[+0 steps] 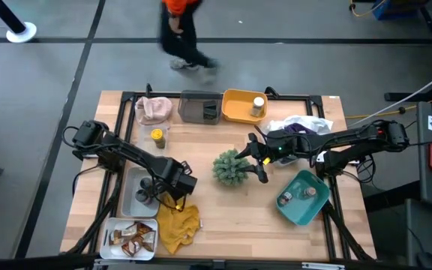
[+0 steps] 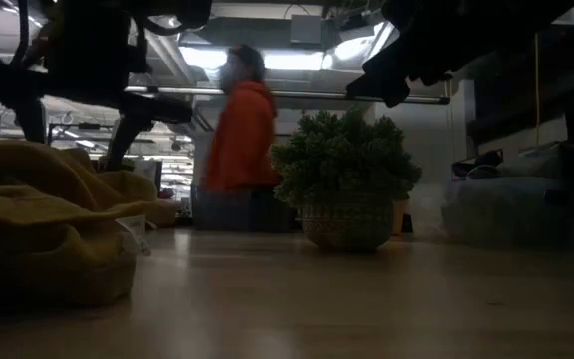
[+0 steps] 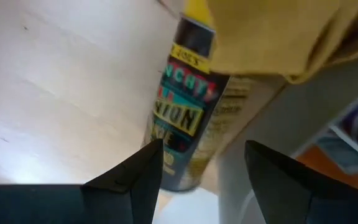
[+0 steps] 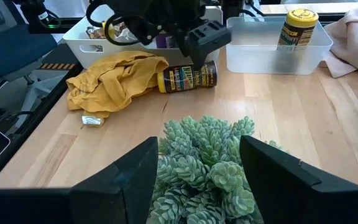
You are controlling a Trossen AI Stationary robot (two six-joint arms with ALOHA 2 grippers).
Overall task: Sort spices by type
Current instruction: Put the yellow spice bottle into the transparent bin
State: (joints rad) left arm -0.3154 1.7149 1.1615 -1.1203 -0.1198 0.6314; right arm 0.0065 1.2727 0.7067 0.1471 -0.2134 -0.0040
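A yellow-lidded spice jar [image 4: 188, 76] with a dark label lies on its side on the table. Its lid end rests against the mustard-yellow cloth [image 4: 114, 78]. My left gripper [image 1: 177, 187] hangs open just above the jar's bottom end. In the left wrist view [image 3: 201, 149] its fingers stand on either side of the jar [image 3: 188, 106], and I see no touch. My right gripper [image 1: 259, 161] is open and empty, close over the green spiky plant ball [image 1: 231, 166], toward the table's right side of it. The ball fills the space between the fingers in the right wrist view [image 4: 197, 146].
A clear bin holds another yellow-lidded jar [image 4: 300, 28]. A yellow bin with a white-capped jar [image 1: 257, 105], a grey bin [image 1: 201, 109] and a pink cloth [image 1: 154, 110] stand at the far edge. A teal bin [image 1: 302, 196] is on the right, a white packet tray [image 1: 131, 238] near left. A person [image 1: 182, 30] walks beyond the table.
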